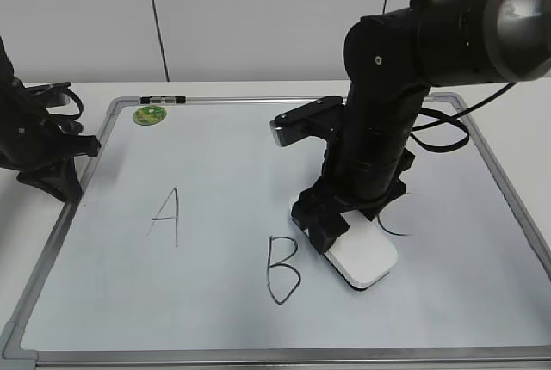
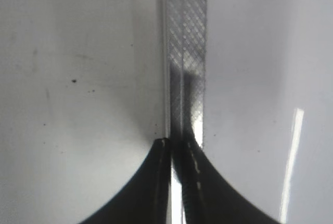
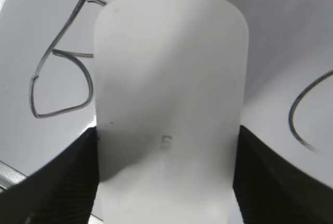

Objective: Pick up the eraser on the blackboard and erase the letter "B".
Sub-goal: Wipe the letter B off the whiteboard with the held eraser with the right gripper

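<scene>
1. The large white dry-erase blackboard (image 1: 232, 163) with a grey metal frame lies flat on a white table (image 1: 258, 89) and fills most of the exterior view.
2. The right black robot arm (image 1: 387, 120) reaches down onto the board's right half; its gripper (image 1: 344, 237) has its two ribbed black fingers (image 3: 67, 182) pressed against the long sides of the eraser, holding it.
3. The left black arm rests at the board's left edge, and its gripper (image 2: 174, 153) has its jaws closed together with nothing between them, over the frame strip.
4. The white, smooth, rounded-rectangle plastic eraser (image 1: 368, 258) sits flat on the board, between two letters.
5. The thin black hand-drawn letter "B" (image 1: 282, 271) lies just left of the eraser, its strokes whole.
6. A black "A" (image 1: 166, 215) stands further left; a partly hidden "C" (image 3: 307, 114) curves just right of the eraser.
7. A small green round magnet (image 1: 149, 114) sits near the top-left corner.
</scene>
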Robot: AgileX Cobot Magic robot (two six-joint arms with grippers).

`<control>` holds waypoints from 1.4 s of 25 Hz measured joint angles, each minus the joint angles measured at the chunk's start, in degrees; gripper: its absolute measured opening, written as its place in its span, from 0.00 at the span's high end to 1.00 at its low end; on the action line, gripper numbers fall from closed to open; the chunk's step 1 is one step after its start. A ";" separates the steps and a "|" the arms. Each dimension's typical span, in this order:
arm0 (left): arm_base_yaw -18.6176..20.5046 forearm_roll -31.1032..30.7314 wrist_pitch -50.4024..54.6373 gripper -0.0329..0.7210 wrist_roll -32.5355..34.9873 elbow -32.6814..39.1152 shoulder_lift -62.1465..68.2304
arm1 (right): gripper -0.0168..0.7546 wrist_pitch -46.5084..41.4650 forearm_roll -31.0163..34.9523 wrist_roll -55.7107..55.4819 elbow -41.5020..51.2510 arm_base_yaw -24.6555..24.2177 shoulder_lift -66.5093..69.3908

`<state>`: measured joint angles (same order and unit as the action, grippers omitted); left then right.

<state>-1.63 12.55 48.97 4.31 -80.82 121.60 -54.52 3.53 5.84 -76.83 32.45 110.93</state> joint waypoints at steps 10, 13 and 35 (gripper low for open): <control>0.00 0.05 0.11 0.92 0.00 0.00 0.00 | 0.30 -1.08 -0.95 0.00 -5.52 0.00 4.00; 0.00 0.05 0.11 0.92 0.00 0.00 0.00 | 0.30 -1.36 -1.20 0.08 -6.00 0.26 5.67; 0.00 0.14 0.21 0.92 0.00 0.00 0.00 | 0.30 -0.73 -2.44 2.61 -6.84 14.09 7.88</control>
<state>-1.63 12.69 49.18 4.31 -80.82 121.60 -55.25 1.08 8.44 -83.67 46.54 118.81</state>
